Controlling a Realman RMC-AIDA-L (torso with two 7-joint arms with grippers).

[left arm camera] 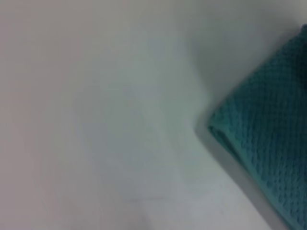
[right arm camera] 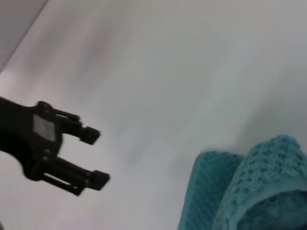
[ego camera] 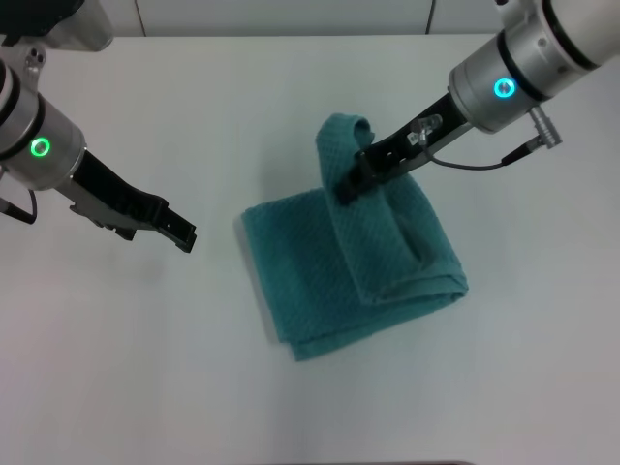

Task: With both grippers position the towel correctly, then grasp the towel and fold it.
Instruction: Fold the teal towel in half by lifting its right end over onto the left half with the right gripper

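Towel (ego camera: pixel 387 262) lay folded in several layers on the white table (ego camera: pixel 145 368), with one strip drawn up off the stack into a raised loop at its far edge. The right gripper (ego camera: pixel 349 182) had its jaws clamped on that lifted strip, the rest of the cloth sloping down and away from the jaws toward the robot. The left gripper (ego camera: pixel 184 232) hovered above bare table, just beside the towel's left edge and not touching it; the right wrist view showed its two black fingers (right arm camera: pixel 98 178) standing apart with nothing between them.
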